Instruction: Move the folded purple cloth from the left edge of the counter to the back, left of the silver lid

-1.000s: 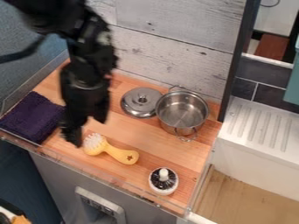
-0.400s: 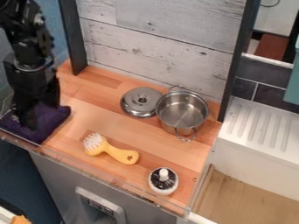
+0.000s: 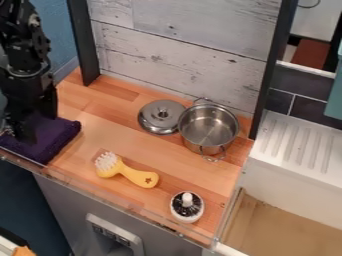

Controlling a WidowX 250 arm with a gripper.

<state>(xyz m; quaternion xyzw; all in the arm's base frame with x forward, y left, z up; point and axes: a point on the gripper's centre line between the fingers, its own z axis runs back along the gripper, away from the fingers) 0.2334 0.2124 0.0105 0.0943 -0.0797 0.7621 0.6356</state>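
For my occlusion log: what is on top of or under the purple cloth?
The claw hangs over the purple cloth, hiding part of its top; contact is unclear. The cloth lies on the wooden counter; anything beneath cannot be seen.

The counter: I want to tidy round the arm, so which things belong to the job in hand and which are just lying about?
In hand:
black gripper, low over the cloth
purple cloth

Lying about:
metal pot
metal lid, beside the pot
yellow brush
small round white-and-black object
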